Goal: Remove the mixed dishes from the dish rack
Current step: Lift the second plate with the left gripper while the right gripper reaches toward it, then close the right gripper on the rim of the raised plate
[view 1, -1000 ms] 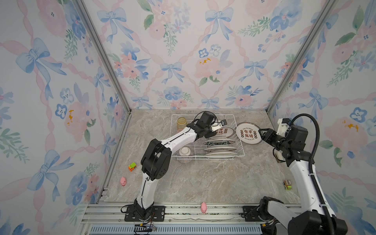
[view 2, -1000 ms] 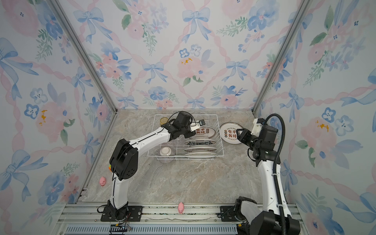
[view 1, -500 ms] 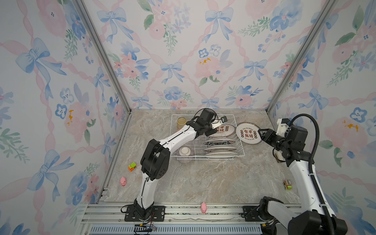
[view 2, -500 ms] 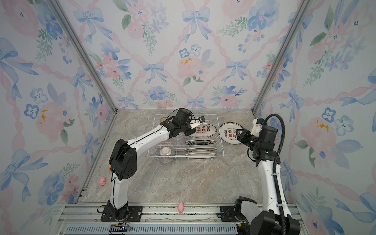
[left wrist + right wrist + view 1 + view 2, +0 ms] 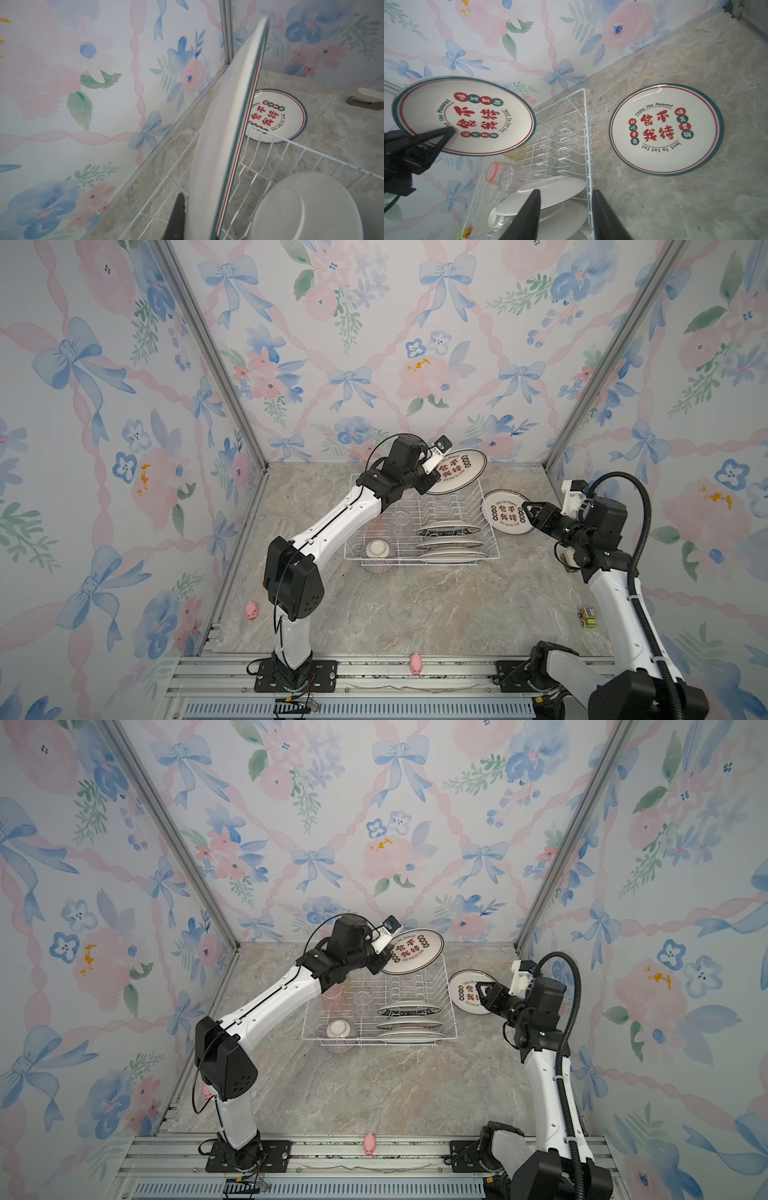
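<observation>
Left wrist view: the lettered plate (image 5: pixel 224 124), pinched by the left hand (image 5: pixel 430 484), has been raised out of the dish rack (image 5: pixel 455 508) at its 12 o'clock edge; a handover to the right hand, then setting-down, is judged left. The right hand (image 5: pixel 530 514) is spread near another plate (image 5: pixel 505 512) at the rack's 3 o'clock.

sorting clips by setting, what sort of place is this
Probably a robot lab cell dressed as a kitchen: floral wallpaper panels in aluminium framing, arms bolted to a rail, a dish rack on a marble-look table.
</observation>
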Tool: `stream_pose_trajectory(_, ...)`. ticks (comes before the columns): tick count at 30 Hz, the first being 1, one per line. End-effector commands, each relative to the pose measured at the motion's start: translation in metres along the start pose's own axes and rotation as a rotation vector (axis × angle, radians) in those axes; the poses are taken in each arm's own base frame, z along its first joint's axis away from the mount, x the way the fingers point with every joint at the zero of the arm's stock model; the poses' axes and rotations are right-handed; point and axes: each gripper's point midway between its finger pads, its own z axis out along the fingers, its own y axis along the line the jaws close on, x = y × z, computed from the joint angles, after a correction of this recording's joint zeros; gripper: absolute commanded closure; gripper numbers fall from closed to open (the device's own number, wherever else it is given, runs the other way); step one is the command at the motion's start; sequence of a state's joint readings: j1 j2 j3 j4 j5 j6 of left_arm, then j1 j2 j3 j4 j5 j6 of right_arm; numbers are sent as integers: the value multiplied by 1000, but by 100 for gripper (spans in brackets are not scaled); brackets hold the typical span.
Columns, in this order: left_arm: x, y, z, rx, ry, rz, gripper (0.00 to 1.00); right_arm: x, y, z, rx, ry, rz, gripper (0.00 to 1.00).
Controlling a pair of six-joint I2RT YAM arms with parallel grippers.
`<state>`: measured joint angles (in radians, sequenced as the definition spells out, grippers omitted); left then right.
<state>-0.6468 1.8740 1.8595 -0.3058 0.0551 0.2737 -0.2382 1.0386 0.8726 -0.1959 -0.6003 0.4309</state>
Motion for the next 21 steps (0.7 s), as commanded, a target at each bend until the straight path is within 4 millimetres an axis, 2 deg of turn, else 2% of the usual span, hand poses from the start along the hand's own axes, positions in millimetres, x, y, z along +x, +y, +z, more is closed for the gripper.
stream_pose_trajectory(1,-51,14,-34,68,-171,-160,93,-3,31,-2,-168,-26,-49,58)
stream_pose_trajectory(5,-59,8,-45,195,-207,-277,93,-1,61,-9,-351,-30,-90,57)
stream_pose_trajectory(12,-58,-17,-43,353,-193,-408,93,15,91,-12,-486,-19,-165,48)
stream_pose_trajectory(14,-56,-24,-41,400,-194,-441,93,18,95,-11,-502,-17,-173,47)
stream_pose_trajectory(21,-56,-39,-36,505,-197,-492,93,20,88,-3,-485,-23,-151,47)
